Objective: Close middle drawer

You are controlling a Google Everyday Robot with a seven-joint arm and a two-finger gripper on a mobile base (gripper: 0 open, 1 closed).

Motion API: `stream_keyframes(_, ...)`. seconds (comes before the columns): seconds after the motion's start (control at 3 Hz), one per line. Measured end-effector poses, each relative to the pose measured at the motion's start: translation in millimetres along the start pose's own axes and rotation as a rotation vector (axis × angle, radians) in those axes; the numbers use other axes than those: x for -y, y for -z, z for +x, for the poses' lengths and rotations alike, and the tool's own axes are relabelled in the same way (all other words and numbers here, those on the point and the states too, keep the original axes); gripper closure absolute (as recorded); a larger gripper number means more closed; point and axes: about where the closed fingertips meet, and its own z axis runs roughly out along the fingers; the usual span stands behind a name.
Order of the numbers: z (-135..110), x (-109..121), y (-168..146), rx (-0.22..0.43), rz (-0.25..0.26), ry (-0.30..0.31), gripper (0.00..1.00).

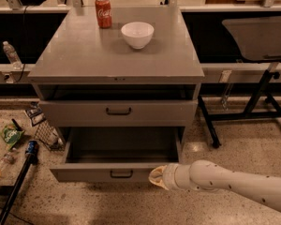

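Observation:
The middle drawer (84,172) is pulled far out of the grey cabinet (84,55), and its dark inside shows. Its flat grey front carries a small black bar handle (122,174). The uppermost drawer (117,112) above it stands only slightly out. The lowest drawer is the open one. My gripper (157,176) is low at the right end of the middle drawer's front, at or just before it. My white arm (234,184) reaches in from the lower right.
A red soda can (103,12) and a white bowl (137,34) stand on the cabinet top. Floor clutter lies left: a green bag (10,136), a wire basket (46,132), a black pole (16,182). A black-legged table (257,97) stands right.

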Motion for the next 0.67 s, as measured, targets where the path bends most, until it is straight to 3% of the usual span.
stream_keyframes(0.33,12,0,-19,-0.043,0.041,0.027,1.00)
stream_keyframes(0.67,22,15,-28,-0.086,0.115,0.047,1.00)
